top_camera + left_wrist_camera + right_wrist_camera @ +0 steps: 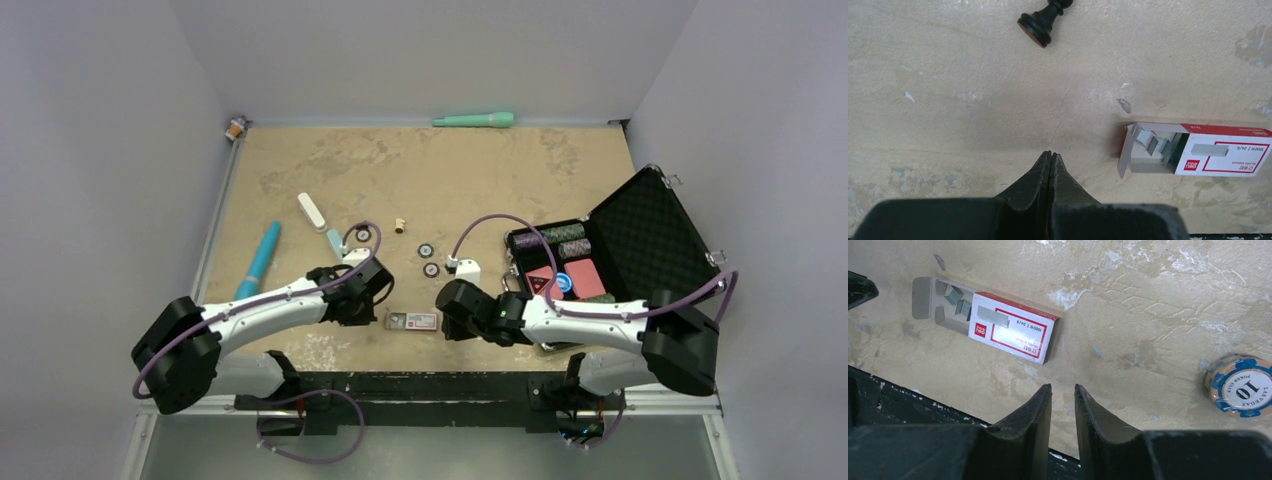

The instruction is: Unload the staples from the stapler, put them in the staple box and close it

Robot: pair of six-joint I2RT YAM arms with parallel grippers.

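Chess pawn point(1043, 22): head cut off by the upper edge of the left wrist view. Staple box point(1198, 155): far end cut off at the right edge there; label print too small to be read from above. Poker chip point(1243, 390): clipped by the right edge of the right wrist view.

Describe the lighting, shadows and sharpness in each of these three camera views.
Top external: soft, even light, no glare. Left wrist: staple box crisp, label readable; left claw dark and featureless, faint shadow ahead of it. Right wrist: poker chip lettering sharp; right claw underexposed.
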